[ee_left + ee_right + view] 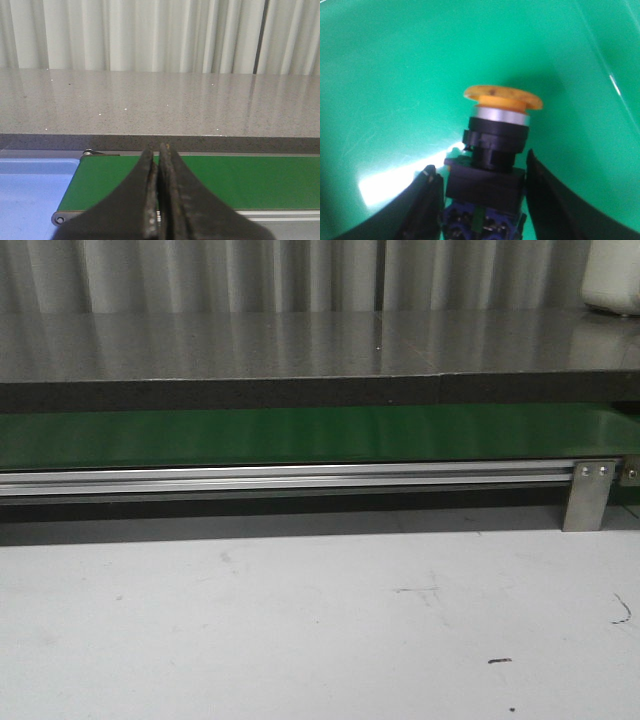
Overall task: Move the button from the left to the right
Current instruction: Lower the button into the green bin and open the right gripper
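The button [495, 145] has an orange-yellow mushroom cap [502, 97] on a black boxy body and shows only in the right wrist view. My right gripper [482, 182] is shut on the black body, one finger on each side, and holds it over a glossy green surface [395, 75]. My left gripper [159, 155] is shut and empty above the left end of the green belt [250, 180]. Neither gripper nor the button shows in the front view, where the belt [300, 435] runs across the middle.
A blue tray [30, 195] lies beside the belt's left end. A grey speckled counter [160, 100] runs behind the belt, with curtains beyond. In front are an aluminium rail [280, 480] with a metal bracket [588, 495] and a white tabletop [300, 620]. A white container [615, 280] stands far right.
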Robot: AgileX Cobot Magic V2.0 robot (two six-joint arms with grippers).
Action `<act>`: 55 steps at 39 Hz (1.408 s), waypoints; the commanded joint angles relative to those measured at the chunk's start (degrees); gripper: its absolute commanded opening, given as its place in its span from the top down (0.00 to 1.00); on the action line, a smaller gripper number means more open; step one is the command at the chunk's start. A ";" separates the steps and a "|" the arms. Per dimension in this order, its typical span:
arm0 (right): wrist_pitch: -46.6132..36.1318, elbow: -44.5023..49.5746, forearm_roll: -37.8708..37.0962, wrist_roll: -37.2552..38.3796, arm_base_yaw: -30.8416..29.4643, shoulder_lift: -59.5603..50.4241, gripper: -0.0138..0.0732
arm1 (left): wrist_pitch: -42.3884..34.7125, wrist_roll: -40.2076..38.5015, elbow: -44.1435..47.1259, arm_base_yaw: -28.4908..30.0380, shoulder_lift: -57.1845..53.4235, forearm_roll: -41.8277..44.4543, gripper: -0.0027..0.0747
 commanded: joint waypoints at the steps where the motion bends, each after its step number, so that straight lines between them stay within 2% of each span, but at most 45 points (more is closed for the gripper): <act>1: -2.81 -1.78 -0.31 -0.17 -0.31 -3.15 0.40 | -4.69 -0.25 -1.43 -0.39 0.62 -0.83 0.99; 3: -2.81 -1.78 -0.31 -0.13 -0.31 -3.15 0.33 | -4.69 -0.25 -1.43 -0.39 0.62 -0.83 0.99; 6: -2.00 -1.78 -0.31 -0.13 -0.33 -3.53 0.28 | -4.69 -0.25 -1.43 -0.39 0.62 -0.83 0.99; 17: 1.19 -1.78 -0.03 -0.13 1.64 -13.86 0.29 | -4.69 -0.25 -1.43 -0.39 0.62 -0.83 0.99; 19: 1.12 -1.78 -0.03 -0.13 2.81 -16.47 0.31 | -4.69 -0.25 -1.43 -0.39 0.62 -0.83 0.99; 21: 1.34 -1.78 -0.03 -0.13 4.23 -19.06 0.38 | -4.69 -0.25 -1.43 -0.39 0.62 -0.83 0.99; 29: 2.91 -1.78 -0.03 -0.18 10.59 -28.80 0.84 | -4.69 -0.25 -1.43 -0.39 0.62 -0.83 0.99; 31: 3.10 -1.78 -0.03 -0.18 11.56 -30.83 0.92 | -4.69 -0.25 -1.43 -0.39 0.62 -0.83 0.99; 38: 1.63 -0.60 -0.03 -1.05 13.86 -37.63 0.92 | -4.69 -0.25 -1.43 -0.39 0.62 -0.83 0.99; 43: -1.49 4.86 -0.03 -1.05 16.61 -43.60 0.92 | -4.69 -0.25 -1.43 -0.39 0.62 -0.83 0.99; 55: -13.08 32.77 -0.03 -3.24 27.15 -64.41 0.92 | -4.69 -0.25 -1.43 -0.39 0.62 -0.83 0.99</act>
